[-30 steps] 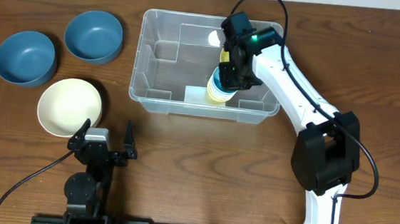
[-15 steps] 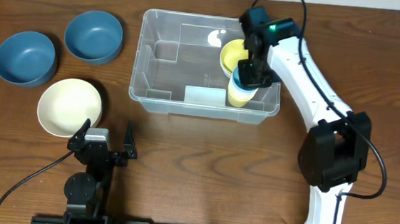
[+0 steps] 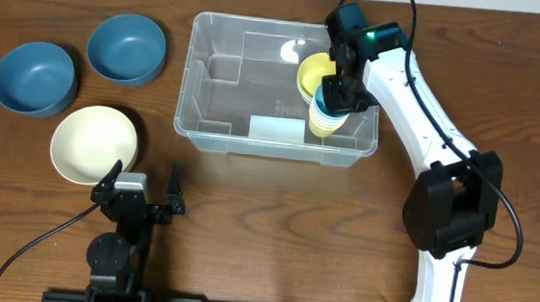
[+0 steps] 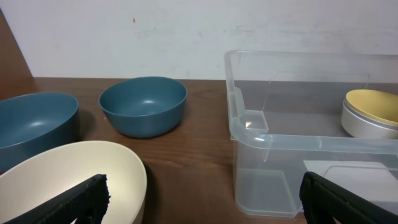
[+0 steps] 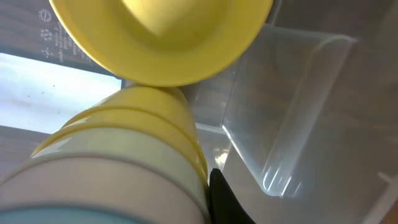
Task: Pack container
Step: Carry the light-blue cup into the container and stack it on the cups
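Observation:
The container (image 3: 188, 77) is a large clear rectangular tub at the middle back of the table; it also shows in the left wrist view (image 4: 273, 140) and the right wrist view (image 5: 292, 124). A yellow bowl (image 3: 311, 75) (image 5: 161, 37) lies inside its right end. My right gripper (image 3: 338, 95) is inside the tub, shut on a nested stack of bowls (image 3: 324, 124) (image 5: 118, 168), yellow, cream and blue, next to the yellow bowl. My left gripper (image 3: 142, 184) (image 4: 205, 194) is open and empty near the front edge.
Two blue bowls (image 3: 33, 76) (image 3: 126, 48) and a cream bowl (image 3: 94, 144) stand left of the tub. In the left wrist view the cream bowl (image 4: 68, 180) is just beside the left finger. A white sheet (image 3: 276, 129) lies on the tub floor.
My right gripper has moved right inside the tub with the stack of bowls. A yellow bowl now lies uncovered beside it. The left arm has not moved.

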### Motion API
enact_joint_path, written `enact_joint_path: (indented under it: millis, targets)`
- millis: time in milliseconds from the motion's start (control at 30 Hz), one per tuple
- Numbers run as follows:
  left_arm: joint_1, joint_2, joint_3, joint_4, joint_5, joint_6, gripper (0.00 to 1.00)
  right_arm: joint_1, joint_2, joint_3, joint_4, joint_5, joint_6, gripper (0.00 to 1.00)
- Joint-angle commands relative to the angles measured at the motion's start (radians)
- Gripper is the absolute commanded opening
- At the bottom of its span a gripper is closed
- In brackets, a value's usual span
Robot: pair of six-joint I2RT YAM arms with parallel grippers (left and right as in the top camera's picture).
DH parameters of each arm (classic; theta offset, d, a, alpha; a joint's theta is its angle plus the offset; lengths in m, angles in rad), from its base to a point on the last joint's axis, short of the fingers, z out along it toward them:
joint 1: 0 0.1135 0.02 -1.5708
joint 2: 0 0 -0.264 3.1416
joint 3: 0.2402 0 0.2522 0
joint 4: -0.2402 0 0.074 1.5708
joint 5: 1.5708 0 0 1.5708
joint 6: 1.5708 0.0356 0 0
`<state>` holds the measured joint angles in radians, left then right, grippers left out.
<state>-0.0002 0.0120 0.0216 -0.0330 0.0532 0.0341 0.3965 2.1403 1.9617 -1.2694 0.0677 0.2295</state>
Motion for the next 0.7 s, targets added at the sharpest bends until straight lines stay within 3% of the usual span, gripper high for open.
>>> enact_joint_path:
  millis: [0, 667]
  targets:
    - [0.006, -0.001, -0.017, -0.034, 0.003, 0.013, 0.98, -0.002, -0.002, 0.024, 0.006, 0.006, -0.01, 0.06]
    - [0.006, -0.001, -0.017, -0.034, 0.003, 0.013, 0.98, 0.073, 0.019, 0.019, 0.019, 0.007, 0.002, 0.05]
